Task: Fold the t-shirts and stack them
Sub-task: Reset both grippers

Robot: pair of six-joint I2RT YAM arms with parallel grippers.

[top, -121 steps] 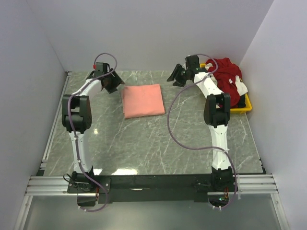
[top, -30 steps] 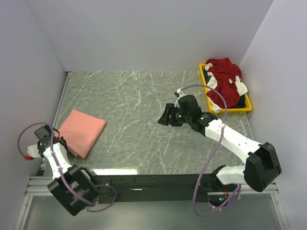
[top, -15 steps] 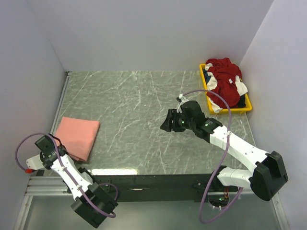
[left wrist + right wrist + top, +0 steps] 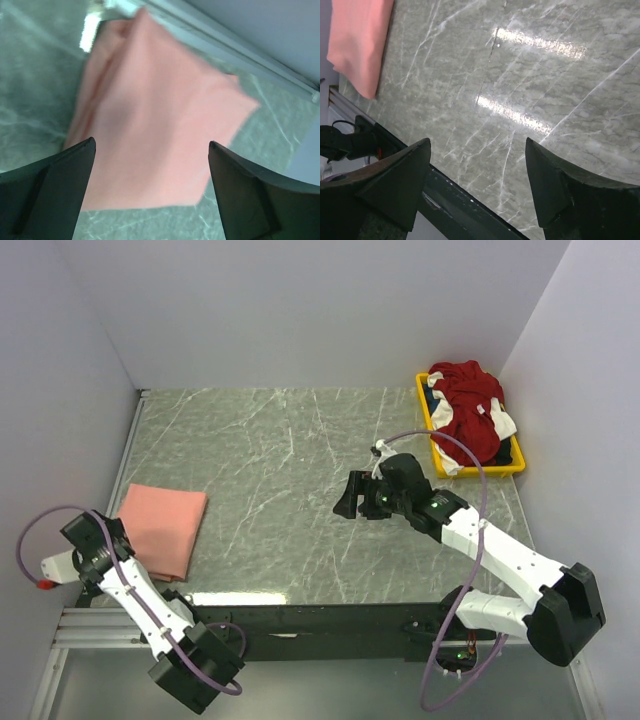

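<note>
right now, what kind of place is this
Probably a robot test cell in a lab, not a home. Plain white walls box in a marble-look table, two robot arms are bolted at its near edge, and a folded pink shirt lies apart from a yellow tray of crumpled shirts.

Top view: you get bright, even, diffuse light and a sharp picture. Shadows under the arms are soft and short. The bench point(image 4: 290, 440) has a pale glare strip along its near edge. Right wrist view is crisp, with two hard white glare streaks on the marble; the right claw point(image 4: 476, 145) reads dark, almost a silhouette. Left wrist view is soft: the salmon-pink shirt point(image 4: 160, 130) is blurred with smeared edges, there's a blown-out glint top left, and the left claw point(image 4: 152, 144) is dark and underexposed.
</note>
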